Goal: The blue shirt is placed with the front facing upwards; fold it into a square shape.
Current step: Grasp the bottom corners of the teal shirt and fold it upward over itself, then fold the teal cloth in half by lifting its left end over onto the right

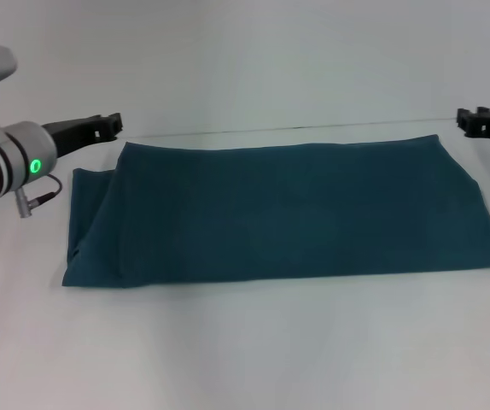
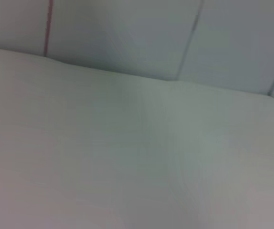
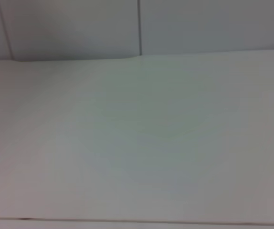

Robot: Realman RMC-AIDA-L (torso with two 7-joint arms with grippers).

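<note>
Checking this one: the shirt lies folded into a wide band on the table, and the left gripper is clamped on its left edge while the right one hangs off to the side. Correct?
Not quite. In the head view the left gripper grips nothing: it sits off the shirt, beyond its far left corner. The rest holds: the shirt lies folded into a wide band on the table, and the right gripper hangs off to the side.

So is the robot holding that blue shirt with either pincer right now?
No, nothing is held. The blue shirt lies folded on the white table. The left pincer and right pincer sit beyond its far corners, clear of the cloth.
</note>
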